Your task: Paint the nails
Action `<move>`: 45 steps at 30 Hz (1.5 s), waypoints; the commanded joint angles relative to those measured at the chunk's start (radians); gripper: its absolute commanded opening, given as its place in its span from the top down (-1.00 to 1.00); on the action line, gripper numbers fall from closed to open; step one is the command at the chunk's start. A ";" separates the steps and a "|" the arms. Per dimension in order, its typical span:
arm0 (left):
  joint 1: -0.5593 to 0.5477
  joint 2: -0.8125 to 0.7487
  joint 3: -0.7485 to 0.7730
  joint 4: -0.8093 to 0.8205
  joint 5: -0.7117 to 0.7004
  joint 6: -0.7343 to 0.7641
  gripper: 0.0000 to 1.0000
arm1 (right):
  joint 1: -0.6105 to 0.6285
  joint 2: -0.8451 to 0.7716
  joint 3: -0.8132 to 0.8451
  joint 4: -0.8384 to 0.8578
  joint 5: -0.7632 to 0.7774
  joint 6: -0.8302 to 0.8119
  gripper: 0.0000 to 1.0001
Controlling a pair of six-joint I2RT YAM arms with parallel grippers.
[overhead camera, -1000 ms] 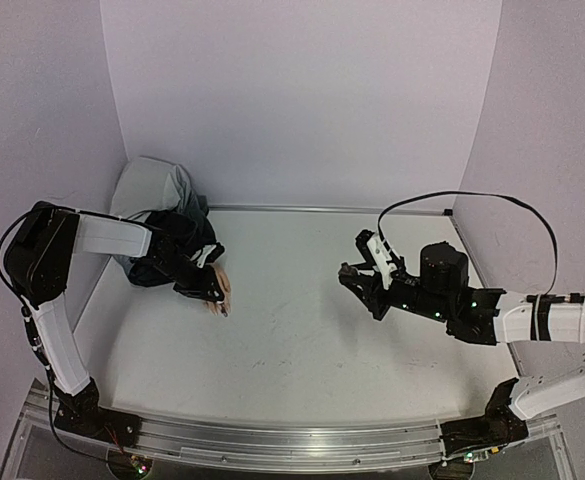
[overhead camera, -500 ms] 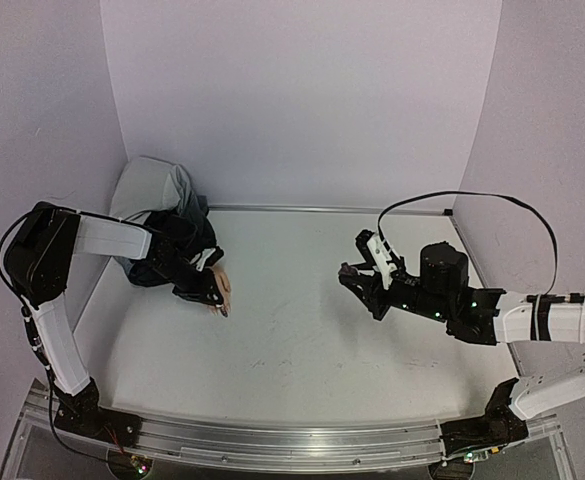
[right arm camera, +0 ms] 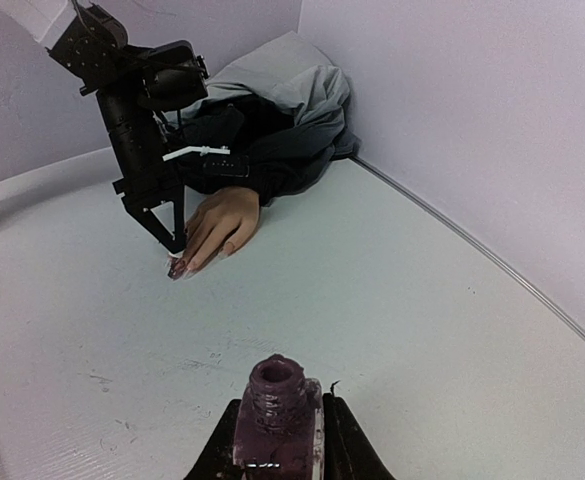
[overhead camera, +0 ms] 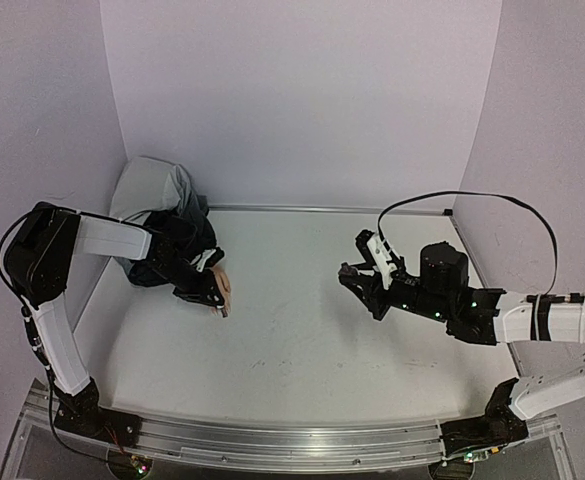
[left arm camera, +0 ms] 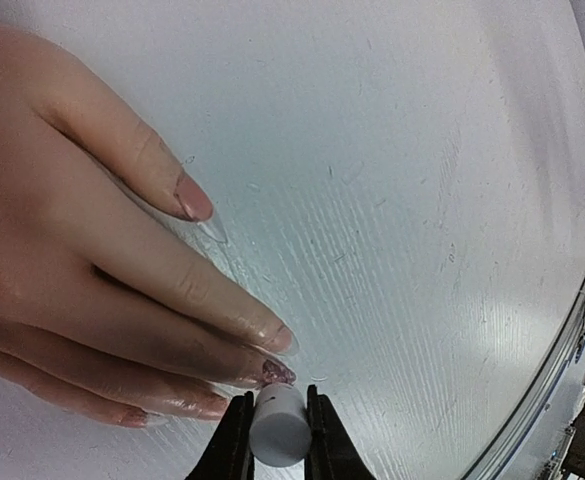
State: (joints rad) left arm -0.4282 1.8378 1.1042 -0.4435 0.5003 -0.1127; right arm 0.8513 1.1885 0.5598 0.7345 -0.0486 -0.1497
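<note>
Down at the near edge, the ribbed metal rail (overhead camera: 272, 440) carries both arm bases. Over on the right side, the right hand (right arm camera: 277, 440) is clamped tight on a small dark purple glass nail-polish bottle (right arm camera: 277, 400). The bottle is upright, its neck open, held above the white tabletop (overhead camera: 302, 330) and well apart from everything else. A black cable (overhead camera: 472, 195) loops over that arm.

Across to the left, the left hand (left arm camera: 277, 440) points down, its two black fingers (left arm camera: 234, 440) pinched on a white cylindrical cap (left arm camera: 280, 420). Any brush below the cap is hidden in the wrist view.

Just beyond that cap lies the peach-coloured mannequin hand (left arm camera: 72, 250), palm down and flat on the tabletop, fingers together. The nails (left arm camera: 194, 203) sit at the fingertips, long and glossy. One purple-daubed nail (left arm camera: 277, 372) is right against the cap's end, and whether they touch is too close to call. The nail beside it looks pale and clear.

Further back, the mannequin's black sleeve (right arm camera: 272, 165) runs towards the far-left corner, where a crumpled grey cloth (overhead camera: 157, 185) is heaped against the lilac walls (overhead camera: 302, 100).
</note>
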 commanded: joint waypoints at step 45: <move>0.015 -0.019 0.035 0.038 0.011 -0.013 1.00 | -0.003 0.002 0.008 0.075 -0.011 -0.001 1.00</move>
State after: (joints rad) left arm -0.4179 1.8099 1.0943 -0.4187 0.4805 -0.1276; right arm 0.8513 1.1931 0.5598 0.7349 -0.0486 -0.1493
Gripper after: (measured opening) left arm 0.148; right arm 0.216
